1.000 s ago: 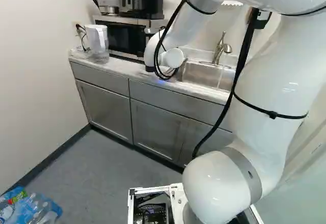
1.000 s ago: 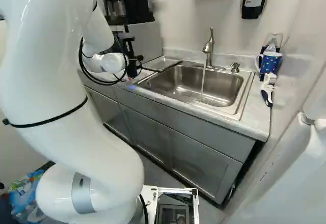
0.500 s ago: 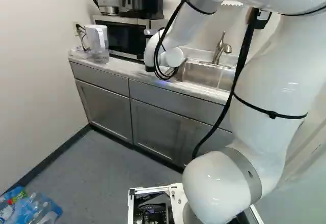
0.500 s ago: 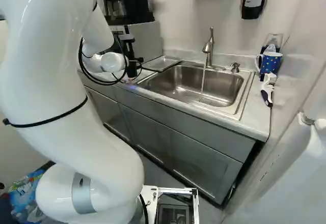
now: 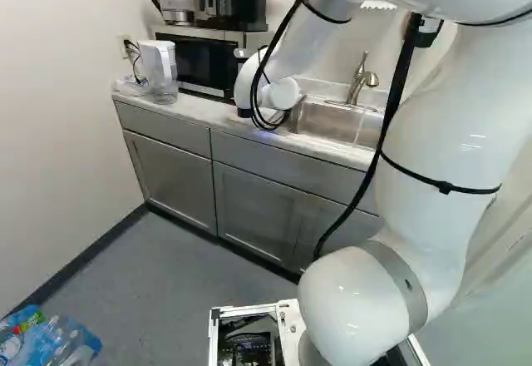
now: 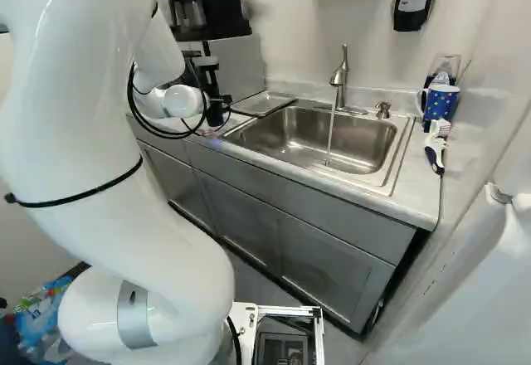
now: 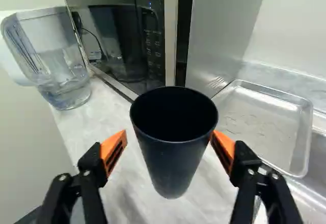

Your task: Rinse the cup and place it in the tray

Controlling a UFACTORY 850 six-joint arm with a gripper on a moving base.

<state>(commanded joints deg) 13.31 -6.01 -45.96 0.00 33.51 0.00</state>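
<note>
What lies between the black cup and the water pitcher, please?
Only bare counter lies between the cup and the pitcher, as the wrist view shows; one orange-padded finger stands beside the cup.

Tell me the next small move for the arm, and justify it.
Probably close the pincer gently on the dark cup. The cup is between the two fingers, but a gap shows between it and the pad on the pitcher's side, so it isn't gripped. Water already runs from the faucet, so a firm hold seems the missing step before rinsing.
</note>
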